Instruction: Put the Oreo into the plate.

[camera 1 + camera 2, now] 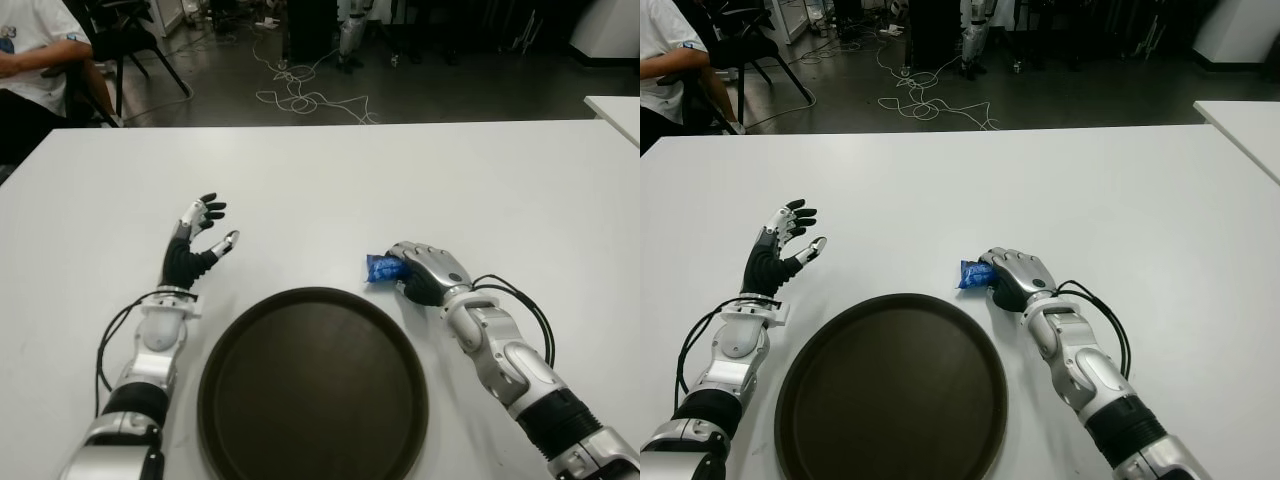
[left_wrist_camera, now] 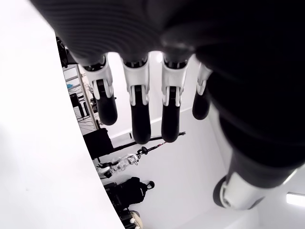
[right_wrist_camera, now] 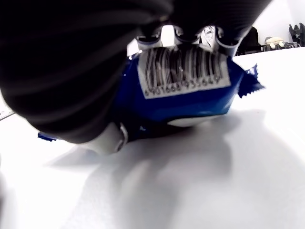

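A small blue Oreo packet (image 1: 381, 268) lies on the white table (image 1: 400, 180), just beyond the right rim of a large dark round plate (image 1: 312, 385). My right hand (image 1: 428, 270) covers the packet from its right side, fingers curled down around it. In the right wrist view the blue wrapper (image 3: 186, 90) with its barcode sits pressed under the fingers and still touches the table. My left hand (image 1: 200, 240) is raised to the left of the plate, its fingers (image 2: 138, 109) spread and holding nothing.
A person in a white shirt (image 1: 30, 50) sits on a chair beyond the table's far left corner. Cables (image 1: 300, 95) lie on the floor behind the table. Another white table's edge (image 1: 615, 110) shows at the far right.
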Tool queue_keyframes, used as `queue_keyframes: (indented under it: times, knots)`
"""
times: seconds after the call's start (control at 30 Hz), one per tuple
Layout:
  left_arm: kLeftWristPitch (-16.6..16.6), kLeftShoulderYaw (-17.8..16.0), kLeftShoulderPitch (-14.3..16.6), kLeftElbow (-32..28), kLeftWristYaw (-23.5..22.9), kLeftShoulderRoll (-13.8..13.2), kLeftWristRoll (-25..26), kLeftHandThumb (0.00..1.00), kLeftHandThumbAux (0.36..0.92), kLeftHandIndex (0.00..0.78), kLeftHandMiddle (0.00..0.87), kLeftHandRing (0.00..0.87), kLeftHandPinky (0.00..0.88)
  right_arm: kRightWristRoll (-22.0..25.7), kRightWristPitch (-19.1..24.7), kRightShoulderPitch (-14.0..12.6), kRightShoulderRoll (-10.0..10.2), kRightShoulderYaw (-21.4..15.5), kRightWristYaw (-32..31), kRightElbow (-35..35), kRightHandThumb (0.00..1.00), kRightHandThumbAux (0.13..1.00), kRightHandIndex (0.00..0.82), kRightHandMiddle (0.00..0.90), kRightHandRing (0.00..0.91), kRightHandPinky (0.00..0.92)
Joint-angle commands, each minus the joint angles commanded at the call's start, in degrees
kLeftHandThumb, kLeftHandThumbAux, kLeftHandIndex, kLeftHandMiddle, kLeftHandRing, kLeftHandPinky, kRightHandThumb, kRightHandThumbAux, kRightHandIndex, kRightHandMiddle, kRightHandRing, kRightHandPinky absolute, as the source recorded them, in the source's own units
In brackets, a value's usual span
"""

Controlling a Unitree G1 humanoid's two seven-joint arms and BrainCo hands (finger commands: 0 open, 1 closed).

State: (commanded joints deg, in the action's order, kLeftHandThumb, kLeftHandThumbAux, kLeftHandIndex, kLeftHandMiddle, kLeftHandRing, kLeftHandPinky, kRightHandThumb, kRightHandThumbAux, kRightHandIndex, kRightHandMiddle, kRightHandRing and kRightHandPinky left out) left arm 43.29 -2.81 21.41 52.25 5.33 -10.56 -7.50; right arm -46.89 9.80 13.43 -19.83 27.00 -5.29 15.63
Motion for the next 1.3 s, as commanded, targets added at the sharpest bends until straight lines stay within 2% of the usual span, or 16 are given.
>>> queue_keyframes:
  times: [0.23, 0.43, 0.53, 0.67, 0.93, 1.3]
  knots:
    - [-0.54, 0.00, -0.10, -0.30, -0.38, -0.03, 0.24, 0.127, 0.708, 0.154, 0.232, 0.220, 0.193, -1.75, 1.07, -0.31, 0.23, 0.07, 3.23, -0.13, 0.688, 0.733, 0.417, 0.276, 0.263, 0.329]
    - [-0.41, -0.01, -0.30, -0.69, -0.75, 0.02, 0.46, 0.131, 0.709, 0.151, 0.236, 0.226, 0.203, -3.41, 2.24, -0.30, 0.82, -0.03, 6.23, -0.19, 0.687, 0.736, 0.418, 0.418, 0.408, 0.441]
    - [-0.40, -0.05, -0.40, -0.82, -1.03, 0.05, 0.69, 0.113, 0.728, 0.150, 0.231, 0.222, 0.193, -2.97, 2.47, -0.52, 1.45, -0.61, 7.93, -0.37, 0.686, 0.738, 0.418, 0.501, 0.501, 0.511]
    - [-0.52, -0.01, -0.45, -0.88, -0.97, -0.04, 0.53, 0.089, 0.738, 0.148, 0.227, 0.219, 0.186, -1.74, 2.28, -0.83, 1.98, -1.47, 9.30, -0.82, 0.686, 0.739, 0.419, 0.557, 0.566, 0.577]
    - [-0.82, 0.14, -0.53, -1.20, -0.31, -0.17, -0.13, 0.079, 0.762, 0.150, 0.232, 0.217, 0.184, 1.72, -1.29, -1.74, 2.62, -3.91, 12.20, -1.87, 0.689, 0.736, 0.427, 0.687, 0.703, 0.704]
    - [-1.38, 0.11, -0.61, -1.53, -0.48, 0.09, 0.12, 0.097, 0.752, 0.148, 0.211, 0.194, 0.155, 6.64, -6.76, -2.64, 3.42, -7.19, 15.45, -2.39, 0.690, 0.732, 0.432, 0.737, 0.751, 0.738]
